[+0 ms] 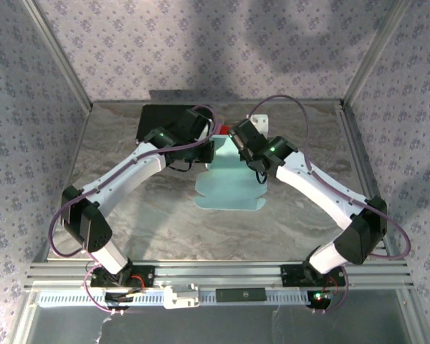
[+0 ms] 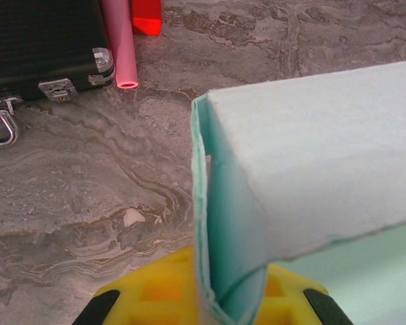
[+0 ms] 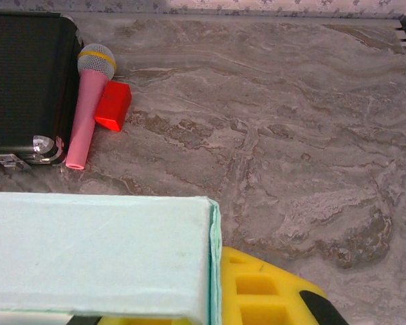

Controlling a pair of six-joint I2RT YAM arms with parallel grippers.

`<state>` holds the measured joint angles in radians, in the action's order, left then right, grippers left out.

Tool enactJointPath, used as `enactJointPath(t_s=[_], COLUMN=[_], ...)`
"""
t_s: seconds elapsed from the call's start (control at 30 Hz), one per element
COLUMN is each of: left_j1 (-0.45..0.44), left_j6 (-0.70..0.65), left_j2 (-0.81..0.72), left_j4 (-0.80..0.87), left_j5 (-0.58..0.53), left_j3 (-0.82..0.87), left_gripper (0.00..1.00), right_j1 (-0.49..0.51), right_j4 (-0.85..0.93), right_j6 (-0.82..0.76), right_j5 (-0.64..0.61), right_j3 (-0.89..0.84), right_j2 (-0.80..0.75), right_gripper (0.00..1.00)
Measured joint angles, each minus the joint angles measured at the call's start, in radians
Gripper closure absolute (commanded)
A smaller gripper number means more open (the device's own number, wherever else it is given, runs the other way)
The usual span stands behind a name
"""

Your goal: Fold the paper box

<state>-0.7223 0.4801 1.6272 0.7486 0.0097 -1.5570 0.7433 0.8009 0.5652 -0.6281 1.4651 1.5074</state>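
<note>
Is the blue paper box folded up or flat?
Partly folded: the pale blue card paper box has a creased, raised far panel; near flaps lie flat.

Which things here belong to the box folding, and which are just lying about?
In the job: paper box, left claw, right claw, both shut on it.
Lying about: black case, pink microphone, red block.

Pose: left arm (image 1: 129,175) and right arm (image 1: 322,188) have elbows flared outward and forearms angled in, with the wrists close together mid-workspace. The left gripper (image 2: 220,298) is pinched tight, yellow pads (image 2: 159,288) either side of the paper box (image 2: 311,169) edge. The right gripper (image 3: 210,305) is likewise clamped on the box's edge, one pad visible beside the card.
</note>
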Motion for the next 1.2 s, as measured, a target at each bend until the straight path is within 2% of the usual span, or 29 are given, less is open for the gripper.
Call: enactJointPath(t_s=[0.13, 0.2, 0.27, 0.63, 0.83, 1.07, 1.2], left_j1=[0.003, 0.009, 0.014, 0.016, 0.069, 0.211, 0.261], left_j6=[-0.008, -0.014, -0.024, -0.072, -0.099, -0.102, -0.092], left_j2=[-0.002, -0.006, -0.008, -0.101, -0.181, -0.254, -0.256], left_j4=[-0.021, -0.046, -0.061, -0.130, -0.179, -0.296, -0.379], left_j5=[0.008, 0.026, 0.040, 0.073, 0.158, 0.380, 0.500], left_j3=[0.011, 0.032, 0.044, 0.101, 0.156, 0.311, 0.372], left_gripper=[0.98, 0.84, 0.76, 0.61, 0.58, 0.67, 0.66], right_j1=[-0.002, -0.008, -0.016, -0.054, -0.070, -0.106, -0.120], right_j4=[0.001, 0.005, 0.007, 0.007, 0.007, -0.005, -0.016], right_j6=[0.003, 0.003, 0.003, 0.003, 0.003, 0.002, -0.005], right_j5=[0.012, 0.026, 0.048, 0.137, 0.174, 0.249, 0.285], right_j3=[0.000, 0.000, -0.001, -0.021, -0.033, -0.047, -0.052], right_j2=[0.000, -0.002, -0.004, -0.021, -0.021, -0.026, -0.028], right_gripper=[1.00, 1.00, 1.00, 1.00, 1.00, 1.00, 1.00])
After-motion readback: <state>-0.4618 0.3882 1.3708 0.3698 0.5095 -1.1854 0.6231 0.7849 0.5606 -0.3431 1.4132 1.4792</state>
